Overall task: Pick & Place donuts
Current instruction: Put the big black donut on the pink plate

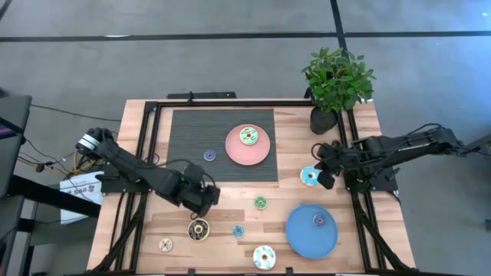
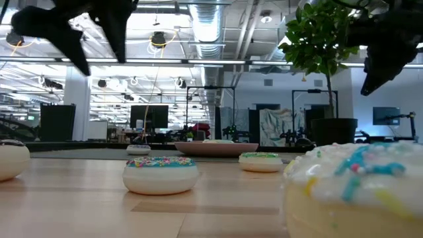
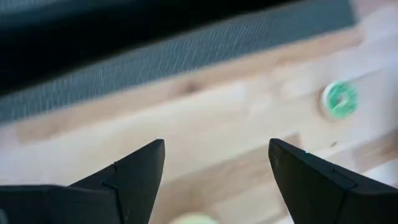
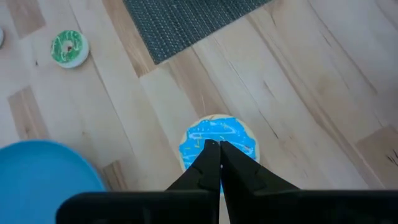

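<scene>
Wooden table (image 1: pixel 360 138) edge beside plant (image 1: pixel 337 80)

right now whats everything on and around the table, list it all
donuts: nine; green-iced one on the pink plate, purple one on the blue plate, small blue-purple one on the mat, large blue one beside the mat, small green one mid-table, chocolate one, small teal one, small cream one and large white sprinkled one along the near edge
pink plate: one, on the mat
blue plate: one, near right
mat: one, dark ribbed, far centre
potted plant: one, green, far right corner
table: one, light wood
left hand: open, above bare wood just behind the chocolate donut
right hand: shut, empty, over the large blue donut
</scene>
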Motion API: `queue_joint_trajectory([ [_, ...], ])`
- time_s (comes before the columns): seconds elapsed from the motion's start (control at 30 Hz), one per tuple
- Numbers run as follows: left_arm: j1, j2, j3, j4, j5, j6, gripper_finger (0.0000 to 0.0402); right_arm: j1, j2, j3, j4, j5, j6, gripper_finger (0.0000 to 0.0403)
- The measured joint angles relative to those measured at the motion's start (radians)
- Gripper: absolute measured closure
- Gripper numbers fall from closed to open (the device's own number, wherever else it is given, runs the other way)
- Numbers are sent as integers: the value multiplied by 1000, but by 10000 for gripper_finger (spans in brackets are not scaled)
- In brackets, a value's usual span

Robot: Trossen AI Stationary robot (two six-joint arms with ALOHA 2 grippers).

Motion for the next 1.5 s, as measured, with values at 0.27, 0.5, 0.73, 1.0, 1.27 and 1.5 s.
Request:
queue_joint_trajectory([
  [0.27, -28, 110, 0, 8, 210, -26, 120, 0, -22, 0, -8, 0, -1, 401],
  [0.5, -24, 128, 0, 103, 186, 75, 120, 6, -19, 0, -16, -13, -26, 402],
  [0.73, 16, 128, 0, 243, 219, 179, 120, 8, -20, 0, -72, -4, -44, 402],
  [1.0, 10, 128, 0, 150, 282, 188, 120, 8, -20, 0, -83, 0, -44, 402],
  [1.27, -55, 163, -1, 124, 322, 185, 120, 8, -21, 0, -83, -1, -36, 402],
  [1.5, -87, 242, -4, 130, 397, 202, 120, 8, -20, 1, -76, -1, -35, 402],
])
